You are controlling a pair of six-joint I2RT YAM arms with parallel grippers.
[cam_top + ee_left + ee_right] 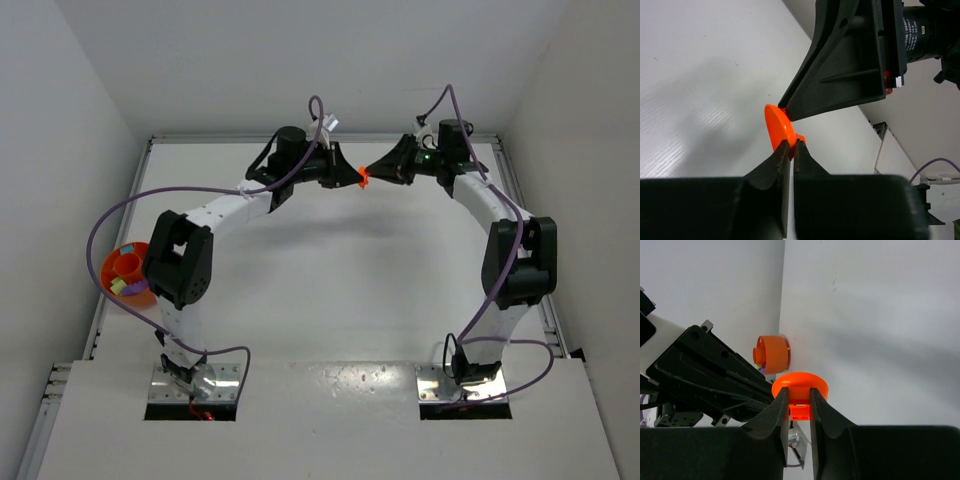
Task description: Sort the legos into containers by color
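Top external view showed left hand (354,178) and right hand (371,176) at upper centre, both clamped on one small orange round-topped plastic lego (363,180). A round shallow orange bowl (109,264) sat at mid-left.

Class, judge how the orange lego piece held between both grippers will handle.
Probably stiff: the orange lego piece shows no bend between the fingers. Likely light, being tiny; its glossy round rim may slip or roll.
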